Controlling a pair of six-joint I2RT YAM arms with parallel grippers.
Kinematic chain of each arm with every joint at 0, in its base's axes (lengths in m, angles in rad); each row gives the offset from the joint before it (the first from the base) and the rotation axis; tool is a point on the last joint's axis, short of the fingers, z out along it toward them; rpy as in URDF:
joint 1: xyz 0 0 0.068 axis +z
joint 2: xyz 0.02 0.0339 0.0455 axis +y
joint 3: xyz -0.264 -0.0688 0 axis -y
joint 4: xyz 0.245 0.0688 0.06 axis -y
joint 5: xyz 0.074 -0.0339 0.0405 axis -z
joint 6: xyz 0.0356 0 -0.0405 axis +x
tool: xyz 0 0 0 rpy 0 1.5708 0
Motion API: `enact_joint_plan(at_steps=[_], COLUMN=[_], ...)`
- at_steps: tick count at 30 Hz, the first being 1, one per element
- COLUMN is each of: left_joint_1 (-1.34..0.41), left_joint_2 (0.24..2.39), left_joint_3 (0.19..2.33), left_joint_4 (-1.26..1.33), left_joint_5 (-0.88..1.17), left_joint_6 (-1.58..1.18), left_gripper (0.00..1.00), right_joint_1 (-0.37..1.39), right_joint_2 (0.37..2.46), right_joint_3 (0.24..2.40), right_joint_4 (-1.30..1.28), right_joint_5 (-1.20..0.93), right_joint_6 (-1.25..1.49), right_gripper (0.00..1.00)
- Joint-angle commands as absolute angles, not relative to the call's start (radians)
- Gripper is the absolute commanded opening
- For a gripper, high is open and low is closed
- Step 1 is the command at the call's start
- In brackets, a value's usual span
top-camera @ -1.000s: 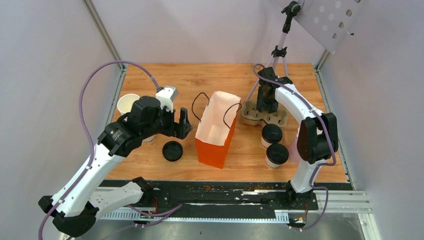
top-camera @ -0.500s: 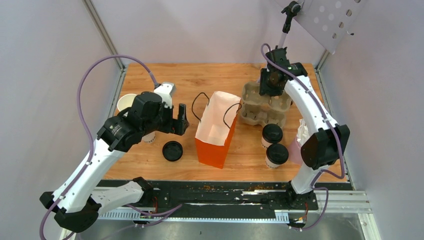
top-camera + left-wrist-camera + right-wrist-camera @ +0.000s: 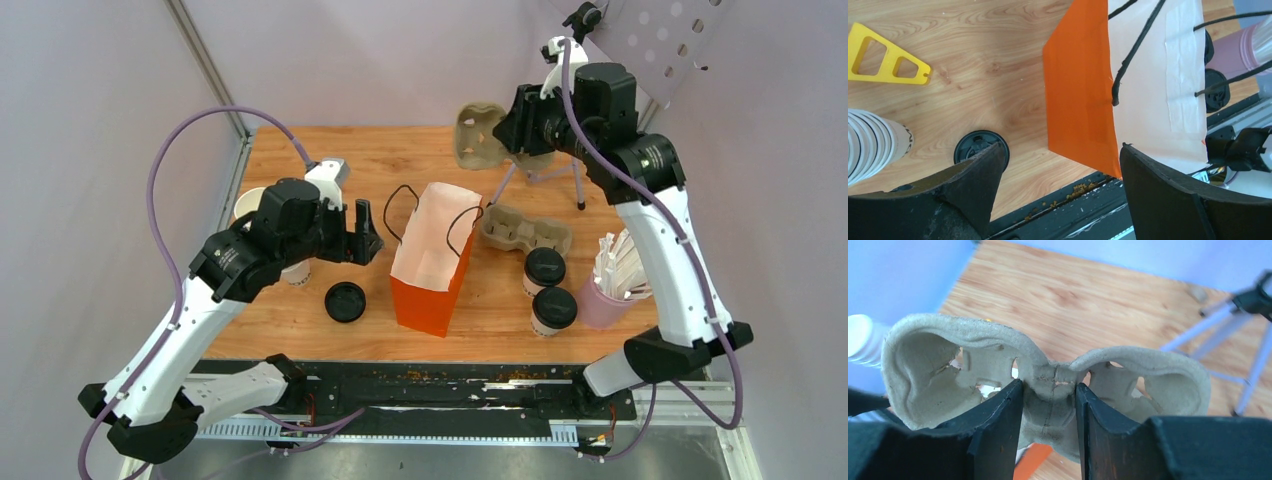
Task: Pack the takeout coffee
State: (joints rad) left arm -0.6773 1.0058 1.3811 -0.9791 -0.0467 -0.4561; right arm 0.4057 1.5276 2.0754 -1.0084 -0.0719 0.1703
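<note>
— Tally on lidded cups (image 3: 544, 270)?
— Two. Pulp carrier (image 3: 478, 135): two as well. Orange bag (image 3: 430, 290), loose lid (image 3: 345, 301), cup stack (image 3: 256, 207), pink holder (image 3: 605, 305): one each.

No lettering is reading legibly anywhere. Dark print is showing on the stacked white cups (image 3: 875, 147), too small to read.

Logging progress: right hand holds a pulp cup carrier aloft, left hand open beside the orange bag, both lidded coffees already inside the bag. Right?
No: both lidded coffees stand on the table right of the orange bag, not inside it (top view). Rest is correct: right hand holds the pulp carrier aloft, left hand open beside the bag.
</note>
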Motion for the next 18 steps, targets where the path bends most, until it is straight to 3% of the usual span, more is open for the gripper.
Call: enact_joint_plan(at_steps=[1, 9, 13, 18], left_joint_1=[-0.673, -0.664, -0.623, -0.578], left_joint_2=[1.015, 0.997, 1.005, 1.001], left_joint_3=[1.421, 1.386, 1.394, 1.366], left_joint_4=[-0.943, -0.864, -0.849, -0.784], left_joint_5=[-0.101, -0.042, -0.007, 0.050], left_joint_6=[-0.529, -0.602, -0.598, -0.566], left_gripper=[0.90, 0.78, 0.72, 0.72], right_joint_1=[0.457, 0.551, 0.559, 0.559], right_joint_2=[1.444, 1.340, 1.349, 1.370], right_joint_3=[1.983, 1.722, 1.672, 1.655], right_joint_4=[-0.764, -0.519, -0.495, -0.520], right_joint_5=[-0.245, -0.411, -0.442, -0.476], right_joint_6=[0.158, 0.138, 0.138, 0.123], right_gripper=[0.41, 0.43, 0.43, 0.43])
